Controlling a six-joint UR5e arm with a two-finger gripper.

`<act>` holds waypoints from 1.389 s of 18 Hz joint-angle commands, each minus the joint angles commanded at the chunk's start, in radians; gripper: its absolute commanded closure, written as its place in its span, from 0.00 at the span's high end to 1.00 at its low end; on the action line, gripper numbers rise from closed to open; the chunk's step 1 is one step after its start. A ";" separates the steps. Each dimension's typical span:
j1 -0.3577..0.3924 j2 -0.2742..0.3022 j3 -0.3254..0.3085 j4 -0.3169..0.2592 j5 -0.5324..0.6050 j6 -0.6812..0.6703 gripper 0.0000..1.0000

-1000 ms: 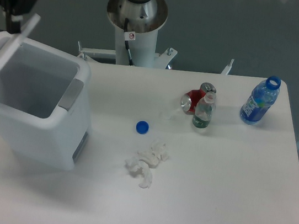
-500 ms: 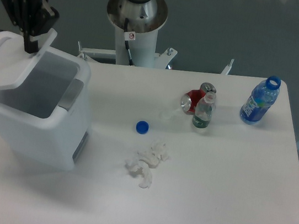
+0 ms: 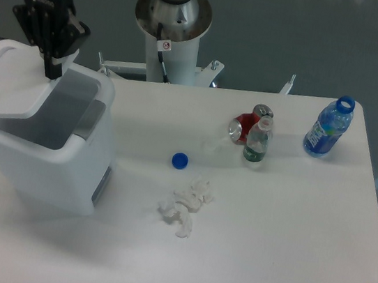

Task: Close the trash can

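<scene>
The trash can [image 3: 59,165] is a large white boxy bin at the table's left, with a grey latch on its right side. Its flat white lid [image 3: 14,82] is hinged at the left and tilted down over the opening, leaving a gap on the right side. My gripper [image 3: 50,66] is black, points down, and its fingertips press on the lid's upper right edge. The fingers look close together with nothing held between them.
A blue bottle cap [image 3: 180,160] and crumpled white tissue [image 3: 185,205] lie mid-table. A red can [image 3: 244,127] lies on its side and a small green-labelled bottle [image 3: 256,141] stands behind them, and a blue open bottle [image 3: 328,127] at the far right. The robot base [image 3: 172,19] stands behind the table.
My gripper has moved right and down, pushing the lid from nearly upright to tilted low over the bin's opening.
</scene>
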 joint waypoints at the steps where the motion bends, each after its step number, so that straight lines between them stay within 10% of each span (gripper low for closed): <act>1: 0.002 -0.003 -0.005 0.000 0.002 0.000 0.00; 25: 0.014 -0.009 -0.028 0.015 0.002 0.000 0.00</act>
